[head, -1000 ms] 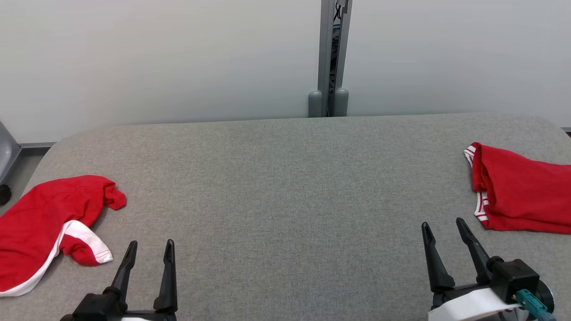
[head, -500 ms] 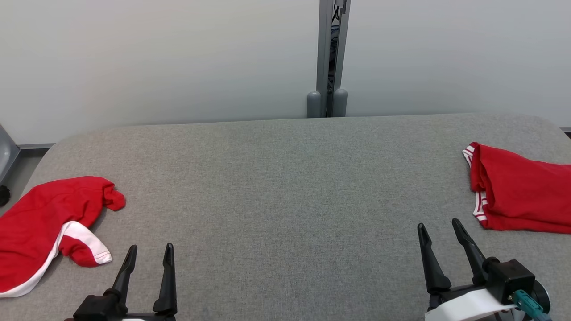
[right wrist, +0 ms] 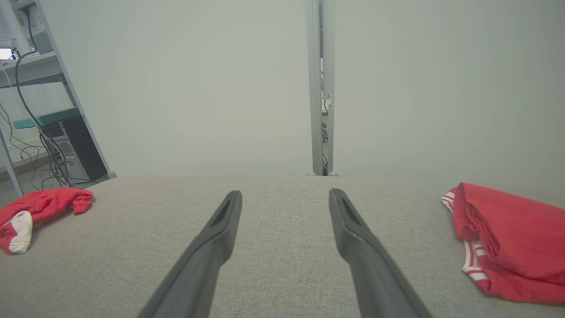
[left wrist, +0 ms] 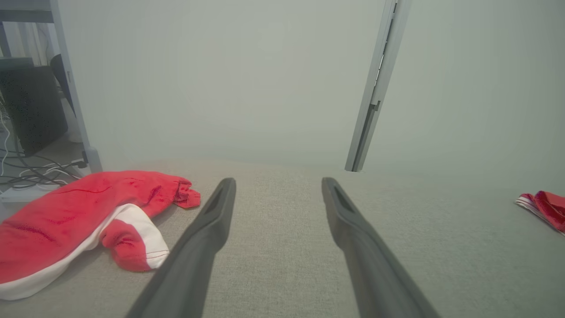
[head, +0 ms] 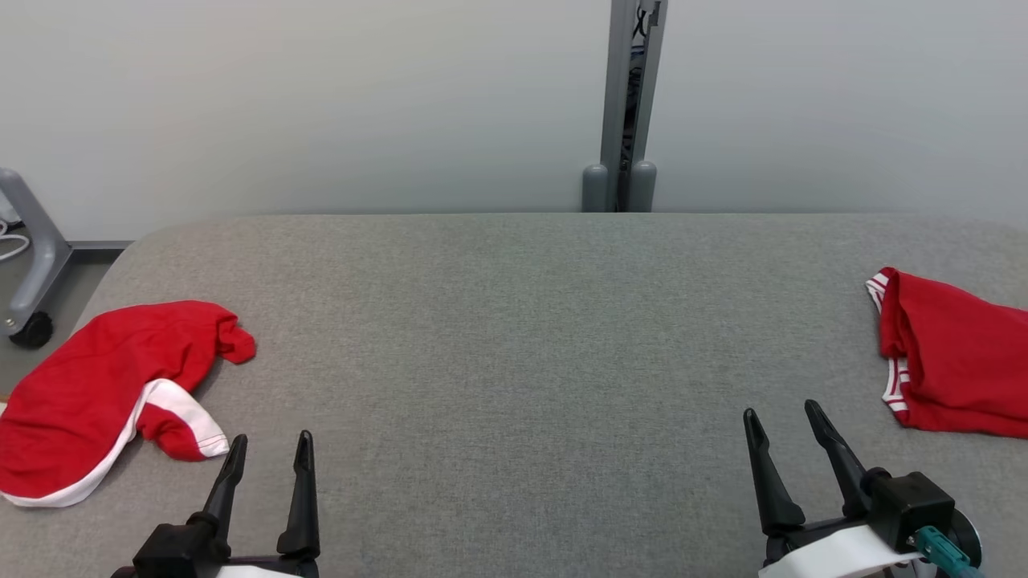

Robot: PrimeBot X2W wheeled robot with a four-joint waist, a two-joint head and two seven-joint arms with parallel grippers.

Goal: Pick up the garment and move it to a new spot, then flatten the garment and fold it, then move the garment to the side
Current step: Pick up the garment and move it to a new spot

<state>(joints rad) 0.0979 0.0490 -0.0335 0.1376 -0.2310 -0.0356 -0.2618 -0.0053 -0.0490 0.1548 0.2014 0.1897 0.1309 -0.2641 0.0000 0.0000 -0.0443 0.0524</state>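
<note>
The grey table (head: 514,361) carries a crumpled red garment (head: 88,385) at its left edge and a folded red garment (head: 956,361) at its right. The left gripper (head: 271,438) and right gripper (head: 781,409) have their fingers apart and empty. The right wrist view takes in a computer tower (right wrist: 73,150), and the head view a castor (head: 32,331).

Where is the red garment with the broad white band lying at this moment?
In the head view the red garment lies crumpled at the left end of the grey table, just left of the open left claw.
</note>
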